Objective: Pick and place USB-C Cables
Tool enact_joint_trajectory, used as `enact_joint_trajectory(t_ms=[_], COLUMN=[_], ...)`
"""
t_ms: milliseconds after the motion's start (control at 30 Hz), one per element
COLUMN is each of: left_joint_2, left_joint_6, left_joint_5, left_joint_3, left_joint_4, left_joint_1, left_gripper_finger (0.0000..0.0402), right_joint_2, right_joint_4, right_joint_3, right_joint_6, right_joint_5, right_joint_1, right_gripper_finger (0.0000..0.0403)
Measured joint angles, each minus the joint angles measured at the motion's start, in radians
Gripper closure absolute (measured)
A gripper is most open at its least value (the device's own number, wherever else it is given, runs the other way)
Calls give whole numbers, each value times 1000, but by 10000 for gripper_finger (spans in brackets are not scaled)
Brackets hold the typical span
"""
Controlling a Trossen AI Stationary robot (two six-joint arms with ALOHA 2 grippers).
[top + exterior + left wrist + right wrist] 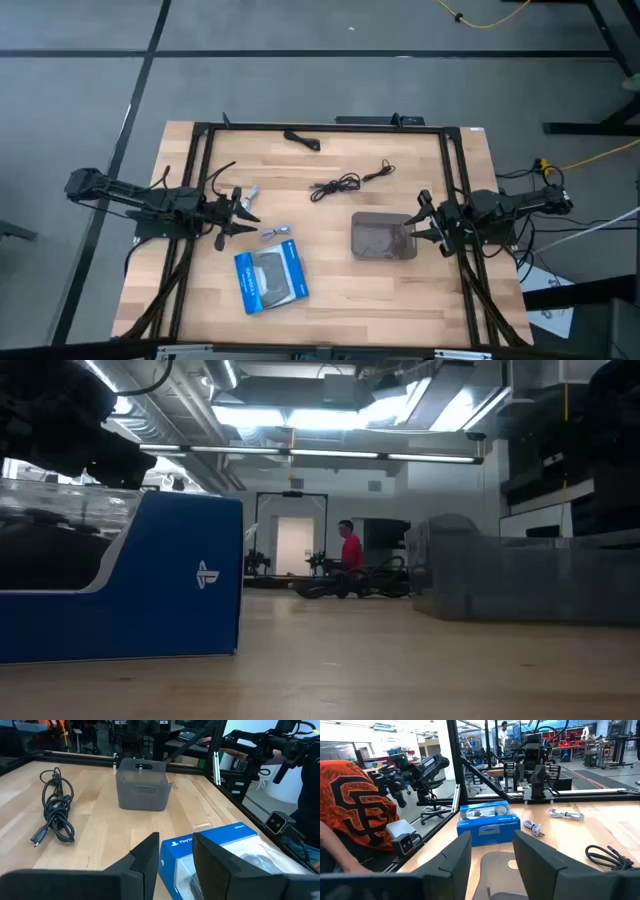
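Note:
A black USB-C cable [345, 183] lies loosely coiled on the table's middle; it also shows in the left wrist view [55, 807] and the right wrist view [607, 855]. A second black cable [300, 140] lies near the far edge. Two silvery-grey cables lie by the left arm, one [277, 233] just off the blue package, one [248, 192] close to the left fingers; both show in the right wrist view [534, 826] [565, 813]. My left gripper [243, 212] [175, 860] hovers open at the table's left. My right gripper [418, 222] [490, 855] is open at the grey bin's right side.
A grey rectangular bin [383, 237] [142, 785] [520, 575] stands right of centre. The flat blue package [270, 280] [225, 855] [487, 822] lies near the front, filling the left of the low view [130, 575]. A black frame rims the table. A person in red [350, 550] stands far off.

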Motion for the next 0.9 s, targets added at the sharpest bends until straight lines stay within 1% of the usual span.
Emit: enact_joint_trajectory(t_ms=[633, 767, 900], left_joint_2=[0, -1, -1], left_joint_6=[0, -32, -29], left_joint_5=[0, 43, 39], left_joint_3=[0, 0, 0], left_joint_4=[0, 5, 3], left_joint_1=[0, 0, 0], left_gripper_finger=[291, 291, 291], right_joint_2=[0, 0, 0], right_joint_4=[0, 0, 0], right_joint_3=[0, 0, 0], right_joint_6=[0, 0, 0], right_joint_5=[0, 0, 0], right_joint_1=[0, 0, 0], right_gripper_finger=[253, 253, 253])
